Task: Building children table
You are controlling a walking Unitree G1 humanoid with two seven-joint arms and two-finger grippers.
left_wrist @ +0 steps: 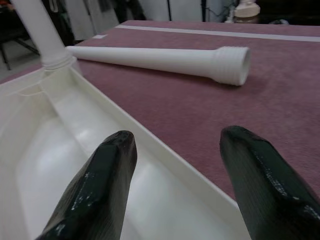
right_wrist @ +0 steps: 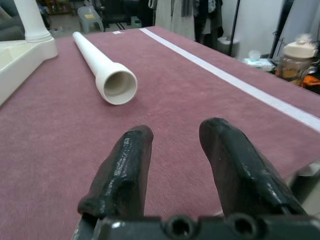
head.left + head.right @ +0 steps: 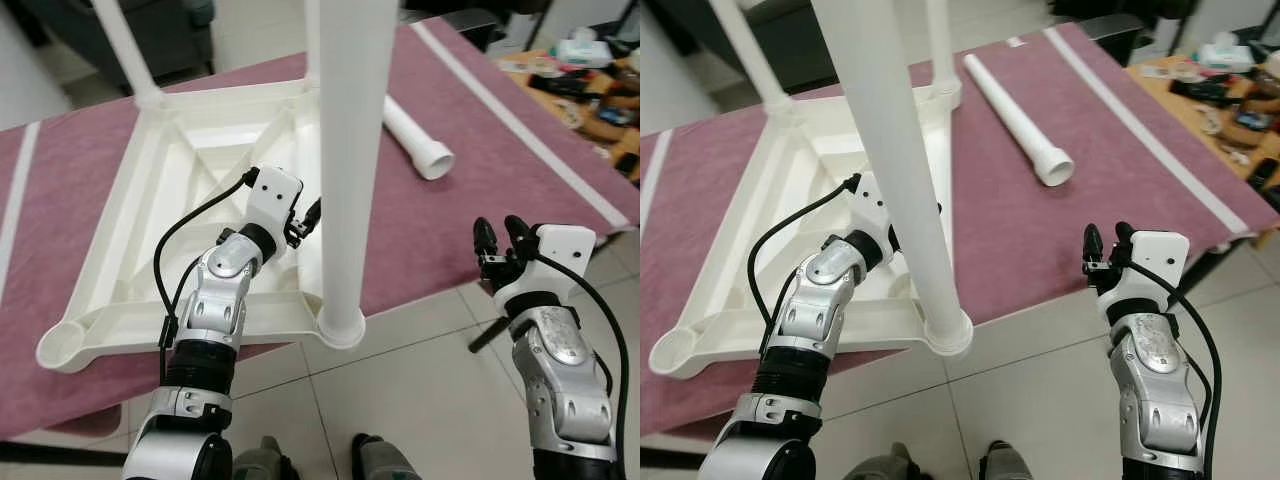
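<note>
A white plastic table top [image 3: 170,190] lies upside down on the maroon cloth [image 3: 450,215]. An upright white leg [image 3: 345,150] stands in its near corner socket, and more legs rise from the far corners. The near left socket [image 3: 62,345] holds nothing. A loose leg [image 3: 415,140] lies on the cloth to the right, its threaded end [image 2: 117,85] facing me. My left gripper [image 3: 308,216] hovers open over the table top's rim [image 1: 150,145], just left of the near leg. At the cloth's front edge my right gripper [image 3: 500,240] is open with nothing in it.
A white stripe [image 3: 520,120] runs along the cloth's right side. A cluttered wooden table [image 3: 590,85] stands at the far right. Tiled floor [image 3: 420,400] lies under my right arm, with my feet [image 3: 375,460] at the bottom edge.
</note>
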